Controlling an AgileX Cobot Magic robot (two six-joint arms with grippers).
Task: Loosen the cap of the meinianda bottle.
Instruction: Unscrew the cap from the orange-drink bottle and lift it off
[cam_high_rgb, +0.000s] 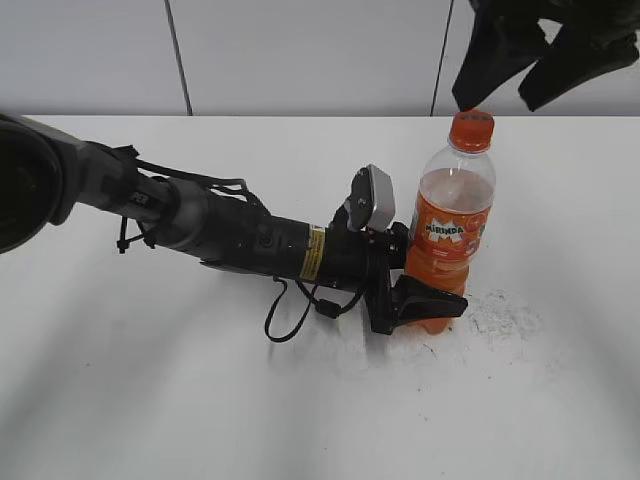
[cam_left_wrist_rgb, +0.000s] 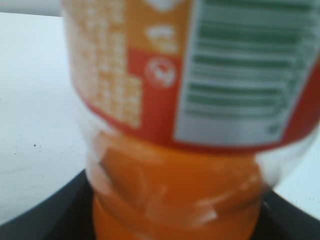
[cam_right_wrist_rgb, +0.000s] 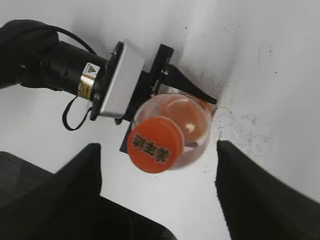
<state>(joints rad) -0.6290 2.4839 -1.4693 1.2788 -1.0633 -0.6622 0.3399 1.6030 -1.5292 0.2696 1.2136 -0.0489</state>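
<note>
**Mei:** Orange drink fills the meinianda bottle (cam_high_rgb: 452, 228), upright on the white desk (cam_high_rgb: 200, 400) at about 3 o'clock from centre in the exterior view. The cap (cam_high_rgb: 471, 129) sits on its neck.

**Tom:** And the left end effector (cam_high_rgb: 425, 305)?

**Mei:** Clamped around the bottle's lower body, its arm lying low from 9 o'clock. The right end effector (cam_high_rgb: 500, 95) hangs just above the cap at 1 o'clock, apart from it.

**Tom:** Left wrist view?

**Mei:** Blurred. The meinianda bottle (cam_left_wrist_rgb: 190, 150) fills it, barcode label toward 1 o'clock, dark jaw edges along 6 o'clock hugging its base.

**Tom:** Right wrist view?

**Mei:** Looking down, the cap (cam_right_wrist_rgb: 155, 144) sits at centre. The right end effector (cam_right_wrist_rgb: 158, 175) is spread wide, its dark fingers (cam_right_wrist_rgb: 250, 190) at 4 and 8 o'clock, clear of the cap. The left end effector (cam_right_wrist_rgb: 172, 102) grips the bottle from 11 o'clock
</note>
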